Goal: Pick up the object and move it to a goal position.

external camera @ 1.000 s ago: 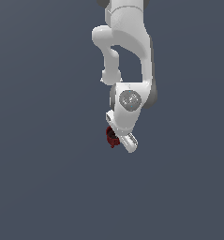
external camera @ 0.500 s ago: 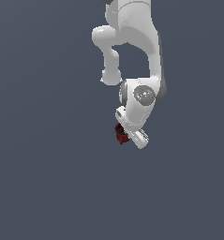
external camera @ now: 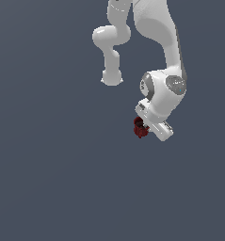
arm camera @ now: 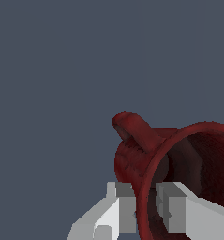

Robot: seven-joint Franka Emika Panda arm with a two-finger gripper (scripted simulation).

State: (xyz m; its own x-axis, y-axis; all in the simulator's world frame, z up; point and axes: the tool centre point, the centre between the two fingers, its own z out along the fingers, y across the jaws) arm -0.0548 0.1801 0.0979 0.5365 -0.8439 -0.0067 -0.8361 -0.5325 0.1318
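- Against the earlier exterior pictures, I see my arm [external camera: 168,56] has carried the wrist toward the exterior view's right and a little higher, and the small red object has come along with it, keeping its place at the end of the hand.
- I read that as the pick being done: the object travels with the hand instead of lying on the grey ground [external camera: 48,179], so what I have left is the carry to the goal. No goal marker shows in either view, so I cannot say how far off it is.
- In the wrist view, the gripper [arm camera: 138,208] is clamped on the object [arm camera: 146,154]. One white finger [arm camera: 118,206] lies against the outside of the cup wall; the other sits just inside the rim, so the wall is pinched between them.
- In the exterior view the object [external camera: 139,127] hangs just beside the fingertips, on the side toward that view's left, clear of everything else.
- The object's long axis runs from its closed, rounded end to its open mouth. The dark hollow [arm camera: 202,164] faces back toward the wrist camera and off to one side; the closed end points away from the hand.
- The small nub [arm camera: 130,124] sticks out from the outer wall, on the same side of the cup as my fingers.
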